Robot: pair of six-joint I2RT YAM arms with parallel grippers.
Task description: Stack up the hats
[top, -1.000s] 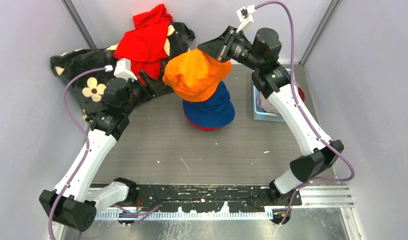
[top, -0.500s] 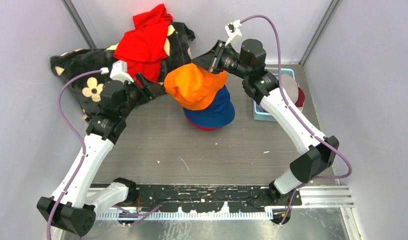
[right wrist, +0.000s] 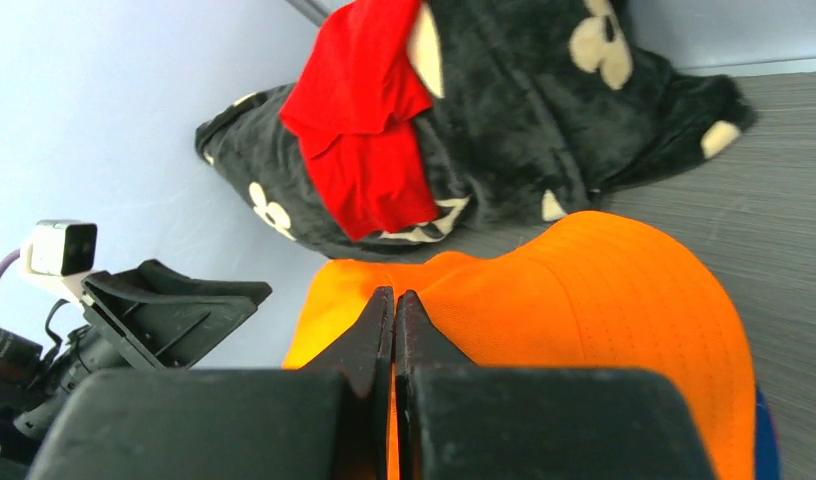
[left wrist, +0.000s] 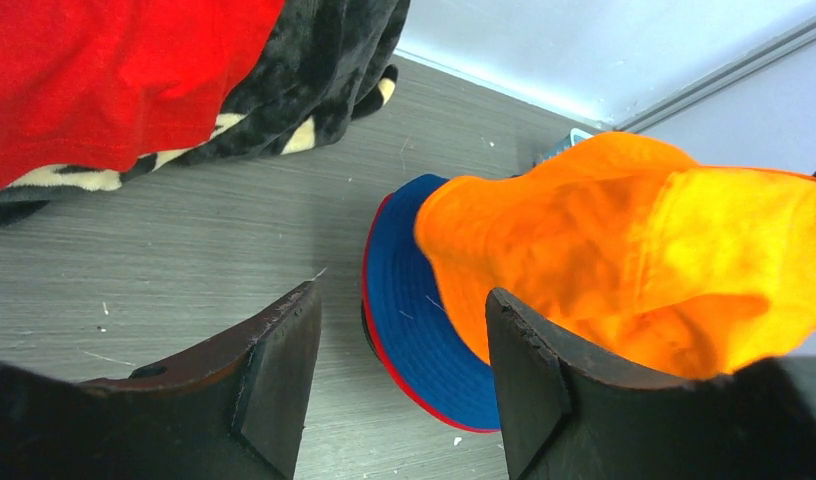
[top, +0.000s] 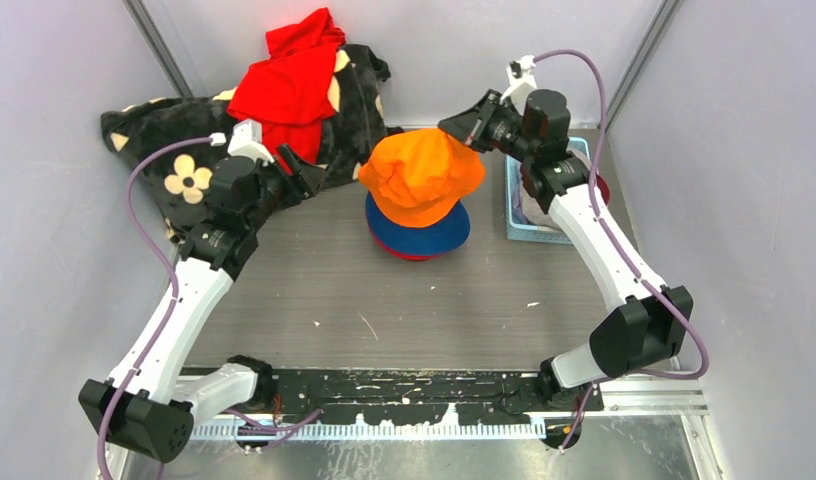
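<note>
The right gripper (top: pixel 462 128) is pinching the far edge of the orange hat (top: pixel 421 175), clamped tight on it. The orange hat is hanging in the air over the blue hat (top: pixel 424 235), whose brim is sticking out at the near side. The left gripper (top: pixel 306 172) is hanging spread apart, holding nothing, beside the black blanket (top: pixel 154 130). A blue basket (top: pixel 511 215) is sitting just right of the stack. Grey table (top: pixel 384 320) is stretching wide in front

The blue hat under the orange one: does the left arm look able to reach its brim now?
Probably yes. The left gripper is open and faces the blue hat, with only table between them in the left wrist view. The orange hat, pinched by the right gripper, covers just the crown.
</note>
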